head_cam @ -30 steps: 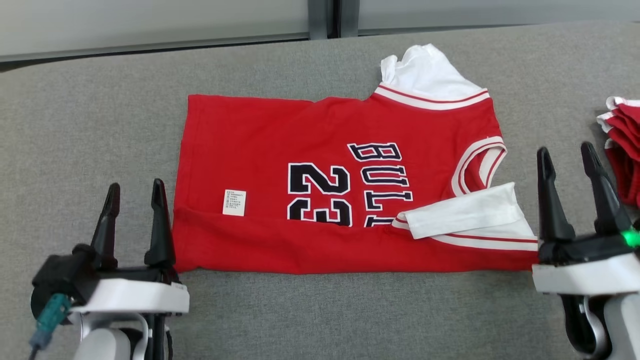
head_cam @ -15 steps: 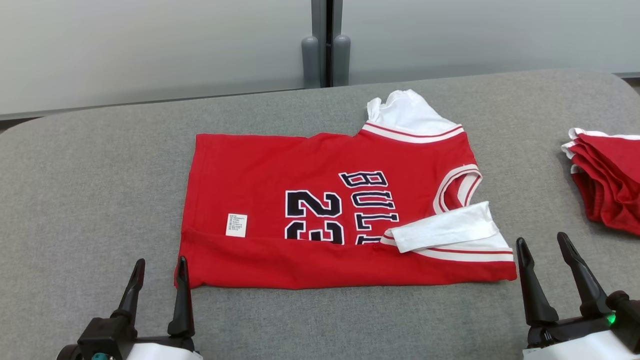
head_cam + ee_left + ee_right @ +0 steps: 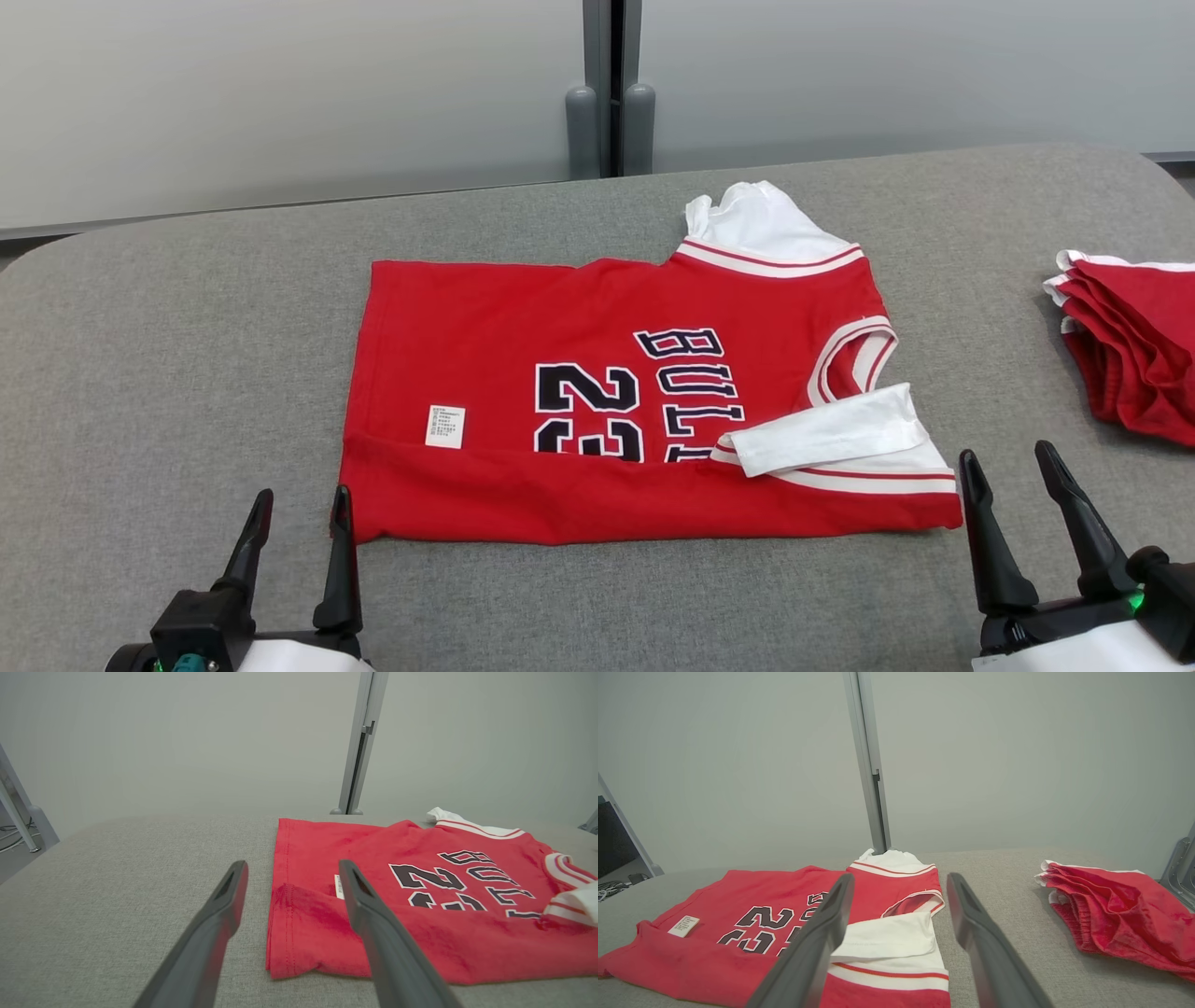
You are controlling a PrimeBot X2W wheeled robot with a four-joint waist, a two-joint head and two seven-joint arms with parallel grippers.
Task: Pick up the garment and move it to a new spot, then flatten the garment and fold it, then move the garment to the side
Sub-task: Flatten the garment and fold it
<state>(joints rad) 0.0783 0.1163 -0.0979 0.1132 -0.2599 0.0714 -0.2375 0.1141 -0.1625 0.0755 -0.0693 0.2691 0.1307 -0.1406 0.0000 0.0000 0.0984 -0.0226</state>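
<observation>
At the lower left of the head view the left gripper point(image 3: 302, 493) hovers with its two long dark fingers spread wide and nothing between them, the inner fingertip just at the near left corner of the garment. The left wrist view looks along those fingers point(image 3: 205, 933) and shows that the inner one crosses over the cloth; whether it touches cannot be told. That view also catches a slanted metal leg point(image 3: 18, 816) off the table's left end. The rounded table covered in grey woven fabric point(image 3: 168, 355) carries the red short-sleeved basketball jersey with white trim point(image 3: 485, 317) at its middle, lying flat and sideways, hem to the left and neck to the right. Its near long edge is folded over onto the body in a strip, covering the lower part of the black number 23 point(image 3: 586, 401) and the black lettering point(image 3: 695, 387). A small white care label point(image 3: 444, 426) sits just above the fold near the hem. One white sleeve point(image 3: 761, 219) sticks out at the far right corner; the other white sleeve point(image 3: 826, 431) lies folded across the near shoulder. The right gripper point(image 3: 1005, 451) stands just beside the jersey's near right corner, its fingers equally wide and empty. Well apart to the right lies a rumpled pile of red cloth with white edging point(image 3: 1134, 345), whose folds are plainer in the right wrist view, along with a dark screen point(image 3: 612, 844) at that view's left edge.
</observation>
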